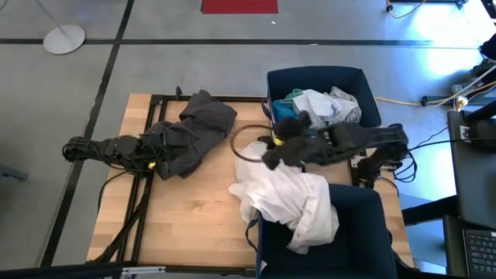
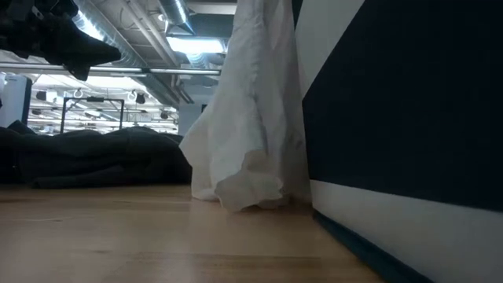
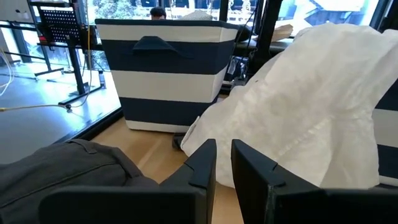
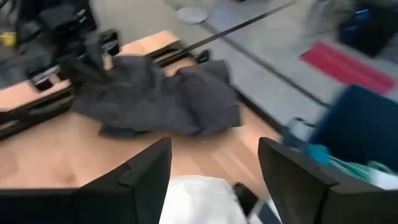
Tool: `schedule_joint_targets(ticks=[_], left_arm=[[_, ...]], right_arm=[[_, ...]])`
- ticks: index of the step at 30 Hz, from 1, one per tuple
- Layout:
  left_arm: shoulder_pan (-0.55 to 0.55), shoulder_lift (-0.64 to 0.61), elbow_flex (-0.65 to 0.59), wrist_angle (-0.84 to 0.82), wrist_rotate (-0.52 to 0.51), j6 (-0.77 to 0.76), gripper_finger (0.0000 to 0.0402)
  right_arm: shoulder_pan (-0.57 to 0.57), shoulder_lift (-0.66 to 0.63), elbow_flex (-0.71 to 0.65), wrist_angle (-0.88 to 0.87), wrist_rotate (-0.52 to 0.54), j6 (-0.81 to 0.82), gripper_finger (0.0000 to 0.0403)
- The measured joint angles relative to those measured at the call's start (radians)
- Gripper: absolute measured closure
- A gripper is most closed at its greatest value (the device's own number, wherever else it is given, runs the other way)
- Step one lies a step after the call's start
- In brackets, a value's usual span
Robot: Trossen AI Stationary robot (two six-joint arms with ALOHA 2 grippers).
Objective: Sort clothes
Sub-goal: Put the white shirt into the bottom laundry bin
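Note:
A dark grey garment (image 1: 194,128) lies bunched on the table's far left part; it also shows in the right wrist view (image 4: 155,93). A white garment (image 1: 291,201) hangs over the near bin's left wall, its lower edge on the table (image 2: 236,189). My left gripper (image 1: 161,155) sits at the dark garment's left end with its fingers (image 3: 223,163) close together and nothing between them. My right gripper (image 1: 271,155) hovers open and empty above the white garment (image 4: 199,199). Turquoise (image 1: 291,99) and pale (image 1: 329,105) clothes lie in the far bin.
Two navy bins stand at the table's right: the far one (image 1: 310,77), striped in the left wrist view (image 3: 161,74), and the near one (image 1: 364,232). A black cable loop (image 1: 244,143) sticks out from my right gripper above the table. A black frame (image 1: 151,116) runs along the table's left part.

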Motion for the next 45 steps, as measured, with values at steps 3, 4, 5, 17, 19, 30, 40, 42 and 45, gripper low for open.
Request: schedule_joint_targets(ticks=[3,4,5,17,19,30,40,42,45], left_arm=[[0.0,0.0,0.0,-0.001,0.0,0.0,0.0361],[0.0,0.0,0.0,-0.005,0.0,0.0,0.0361],[0.0,0.0,0.0,-0.005,0.0,0.0,0.0361],[0.0,0.0,0.0,-0.023,0.0,-0.025,0.0361],[0.0,0.0,0.0,-0.025,0.0,-0.027,0.0361],[0.0,0.0,-0.035,0.002,0.0,-0.03,0.0361],[0.0,0.0,-0.035,0.01,0.0,-0.028,0.0361],[0.0,0.0,-0.035,0.009,0.0,-0.028,0.0361],[0.0,0.0,-0.035,0.009,0.0,-0.03,0.0361]], right_arm=[[-0.077,0.038,0.0,0.1,-0.153,-0.071,0.0162],[-0.104,0.053,0.0,0.124,-0.207,-0.078,0.0162],[-0.132,0.068,0.0,0.141,-0.269,-0.08,0.0162],[-0.325,0.302,-0.001,0.104,-0.792,-0.048,0.0162],[-0.33,0.331,-0.001,0.079,-0.846,-0.046,0.0162],[-0.327,0.426,-0.001,-0.122,-0.984,-0.028,0.0162],[-0.327,0.555,0.0,-0.16,-1.015,-0.054,0.0162],[-0.327,0.583,0.0,-0.176,-1.005,-0.054,0.0162],[-0.326,0.622,0.0,-0.189,-0.977,-0.06,0.0162]])
